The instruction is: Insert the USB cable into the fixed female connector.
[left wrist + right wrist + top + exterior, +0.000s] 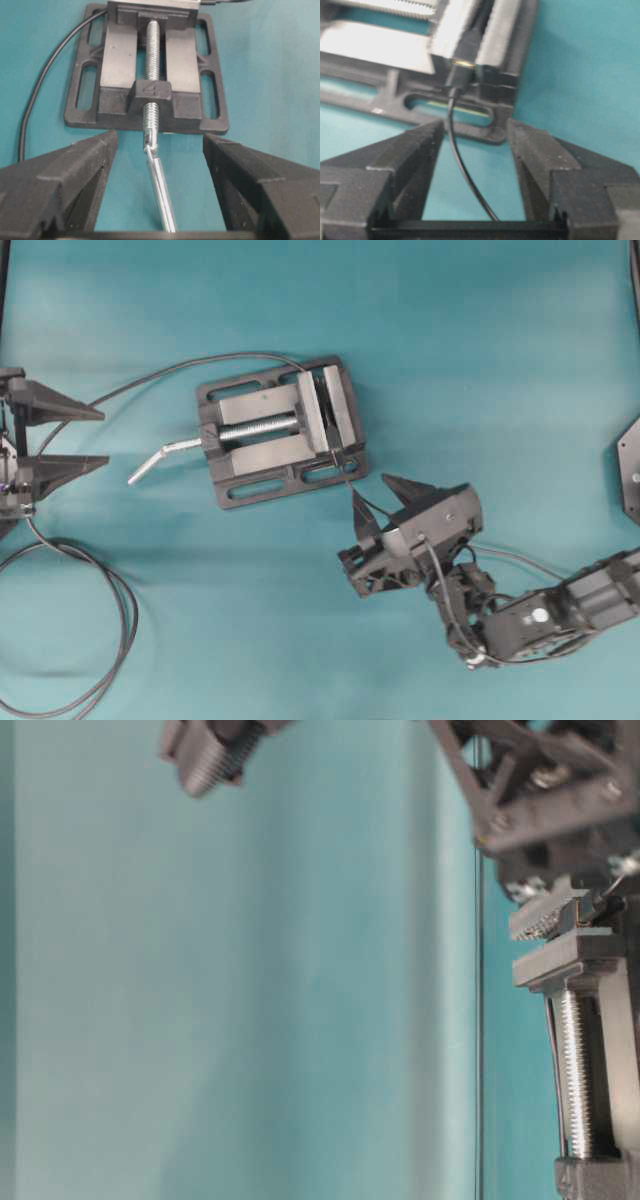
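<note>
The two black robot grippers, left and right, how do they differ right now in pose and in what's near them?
The left gripper sits at the table's left edge, jaws pointing straight across at the bent silver handle of the dark grey vise; the right gripper is angled up toward the vise's lower right corner. A thin black USB cable runs between the right gripper's fingers; nothing lies between the left's. Both are open and hold nothing.

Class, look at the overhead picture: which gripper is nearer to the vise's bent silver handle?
Left. The left gripper sits open just beyond the bent silver handle; the right gripper is open on the vise's opposite side.
</note>
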